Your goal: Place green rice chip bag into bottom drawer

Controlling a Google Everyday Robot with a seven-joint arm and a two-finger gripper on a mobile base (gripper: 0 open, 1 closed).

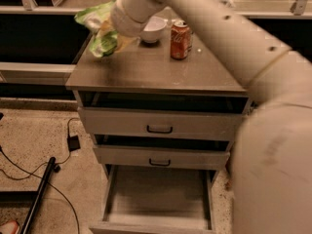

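Observation:
The green rice chip bag point(100, 29) is crinkly lime-green with white patches. My gripper point(113, 34) is shut on it and holds it lifted above the left back part of the cabinet top point(156, 69). The arm comes in from the right and covers much of the view. The bottom drawer point(158, 199) is pulled open below, with a plain grey floor and nothing in it.
A white bowl point(153, 29) and a red soda can point(180, 40) stand at the back of the cabinet top. The two upper drawers with black handles point(160, 129) are shut. Black cables point(58, 150) and a black pole lie on the floor at left.

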